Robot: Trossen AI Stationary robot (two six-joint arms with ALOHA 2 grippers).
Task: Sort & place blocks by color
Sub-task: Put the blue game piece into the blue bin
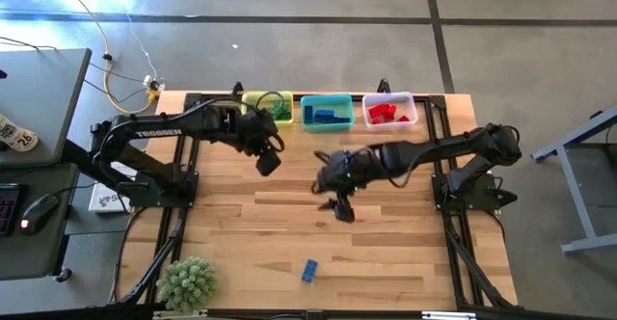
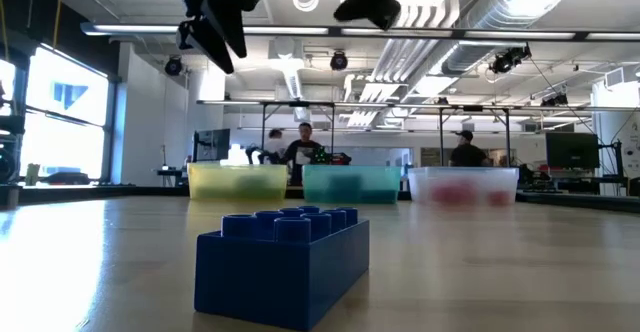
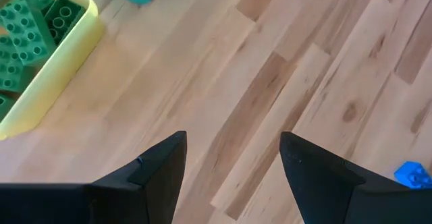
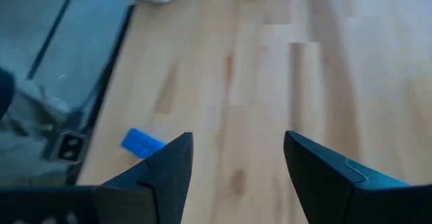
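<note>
Here, one blue block [image 1: 309,271] lies alone on the wood table [image 1: 405,253], near the front edge, well apart from both arms and from the three bins at the back. In the low view the same block [image 2: 283,266] fills the foreground, studs up, w/ nothing touching it.

Sorted pieces sit in the bins: green blocks [image 1: 281,112] in the yellow bin [image 1: 253,101], blue blocks [image 1: 327,117] in the teal bin [image 1: 327,98], red blocks [image 1: 388,113] in the clear bin [image 1: 413,107].

The right gripper [image 1: 339,207] hangs over mid-table, between the bins and the lone block, fingers spread wide, empty. Its wrist cam shows both dark fingers [image 4: 162,173] parted over bare wood, w/ the blue block [image 4: 142,142] off to one side and not betw. them.

The left gripper [image 1: 267,160] is just in front of the yellow bin, also spread wide and carrying nothing. Its wrist cam shows its fingers [image 3: 158,170] apart over the planks, the yellow bin's corner [image 3: 50,82] w/ green blocks [image 3: 34,32] inside, and a sliver of the blue block [image 3: 413,175] at the picture's edge.

The high view and the right wrist cam take in the small green plant [image 1: 186,283] at the table's front-left corner. Only the low view shows the room behind: three people [image 2: 303,144] beyond the bins, and both grippers [image 2: 213,17] as dark shapes raised clear of the tabletop.
</note>
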